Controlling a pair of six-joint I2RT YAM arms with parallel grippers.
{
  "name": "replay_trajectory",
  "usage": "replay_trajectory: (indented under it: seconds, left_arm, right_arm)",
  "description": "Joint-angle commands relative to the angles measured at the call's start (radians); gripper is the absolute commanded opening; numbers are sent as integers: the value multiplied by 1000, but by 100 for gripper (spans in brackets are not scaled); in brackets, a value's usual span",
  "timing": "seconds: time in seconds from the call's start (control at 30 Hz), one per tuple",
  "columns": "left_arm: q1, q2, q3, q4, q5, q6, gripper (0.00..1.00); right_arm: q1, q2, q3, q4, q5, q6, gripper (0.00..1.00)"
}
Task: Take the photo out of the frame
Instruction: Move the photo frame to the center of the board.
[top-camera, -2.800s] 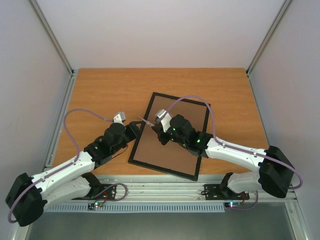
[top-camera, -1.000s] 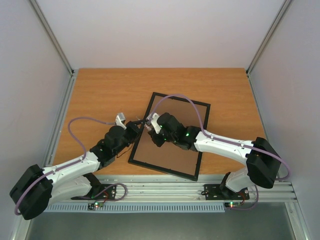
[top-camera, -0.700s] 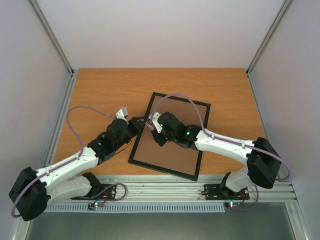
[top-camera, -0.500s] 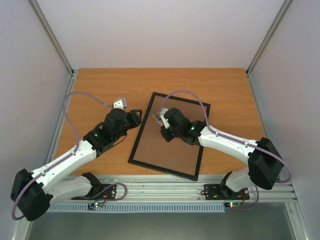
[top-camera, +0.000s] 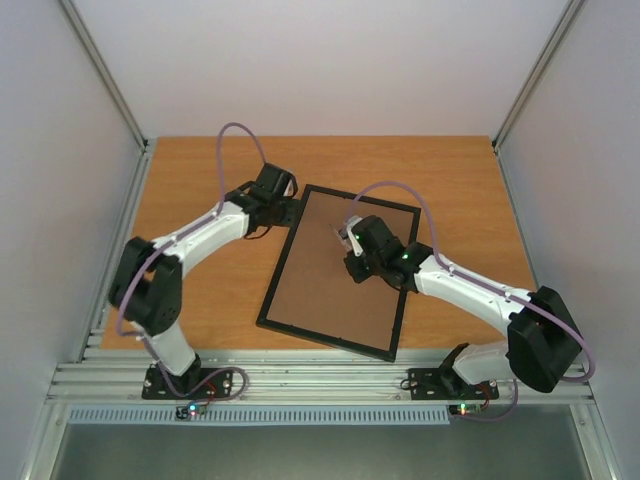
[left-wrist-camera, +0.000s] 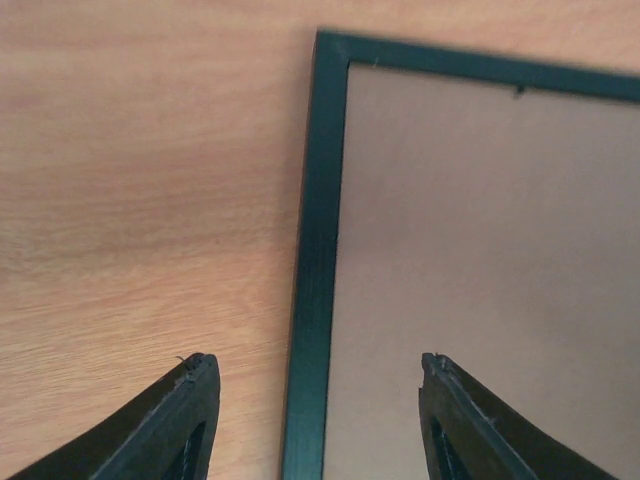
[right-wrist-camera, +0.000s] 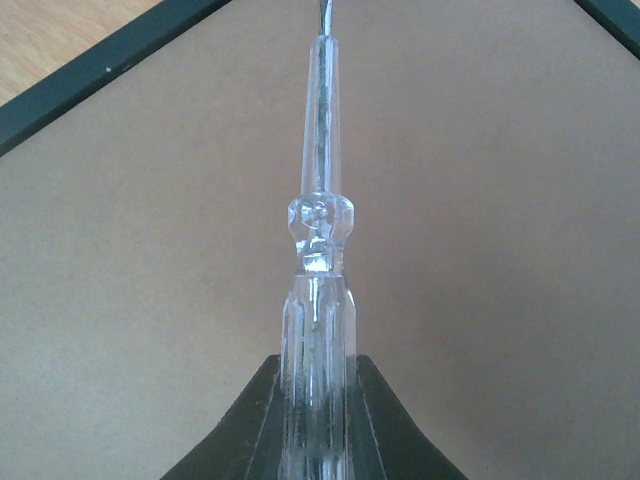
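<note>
Frame: the frame (top-camera: 284, 255) lies face-down and askew on the table (top-camera: 210, 170), with its brown backing board (top-camera: 335, 270) uppermost and seated inside the black rails.
Photo: not in view. I judge it is under the backing board, inside the frame.
Left jaws: released and spread wide. The fingers (left-wrist-camera: 190, 410) straddle the frame's left rail near its far corner, one over bare table and one over the board, and nothing visible is touched.
Right jaws: clenched on a clear-handled tool (right-wrist-camera: 318, 220). Its thin metal tip is aimed across the board toward a corner where two rails converge. The tip runs out of the wrist view, so I cannot tell whether it touches.
Step in hand: probably freeing the board from the rails so it can be lifted off.
Doing it well: bring the tip in low and shallow to a retaining point — the small dark tab (left-wrist-camera: 518, 90) at the far rail looks like one. Slide it rather than stab, because a steep angle could gouge the board or the print beneath.
Support: the left jaws would do best pinning the rail, so the frame does not skate or pivot while the tool pushes.
</note>
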Motion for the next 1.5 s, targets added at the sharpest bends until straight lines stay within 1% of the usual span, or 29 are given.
replay_trajectory:
  seconds: [0.0, 0.2, 0.4, 0.47, 0.53, 0.67, 0.83, 0.93, 1.0, 1.17, 1.37, 1.4, 1.47]
  left_arm:
    - [26, 172, 127, -113, 84, 82, 56]
    - [44, 336, 248, -180, 120, 103, 55]
    - [58, 410, 282, -201, 184, 102, 49]
    - [59, 427, 291, -204, 198, 97, 46]
    - [60, 439, 298, -208, 198, 96, 46]
    - [78, 450, 296, -204, 216, 79, 30]
    - [103, 437, 260, -180, 209, 53, 17]
    - [120, 433, 239, -176, 181, 37, 4]
    - [147, 416, 205, -152, 189, 9, 1]
    - [250, 334, 65, -69, 189, -98, 0]
    - [416, 196, -180, 75, 246, -220, 0]
    - [438, 170, -224, 96, 256, -240, 1]
    - [460, 109, -312, 145, 278, -279, 11]
  right_arm:
    - [-12, -31, -14, 4, 18, 7, 1]
    - [-16, -38, -20, 9, -6, 7, 1]
    - [-16, -38, -21, 11, -19, 3, 1]
    - [-19, -38, -21, 11, -21, 3, 1]
    - [-17, -36, -20, 9, -23, 2, 1]
    - [-17, -40, -20, 8, -31, 0, 1]
    - [-17, -44, -21, 5, -31, -4, 1]
    - [-18, -46, -20, 4, -34, -4, 1]
    - [-17, -48, -21, 4, -35, -4, 1]
    - [-18, -50, -21, 4, -39, -3, 1]
    - [-16, -51, -18, 4, -58, -1, 1]
    - [-17, -52, -18, 4, -63, -1, 1]
    - [-17, -54, -15, 0, -71, 0, 1]
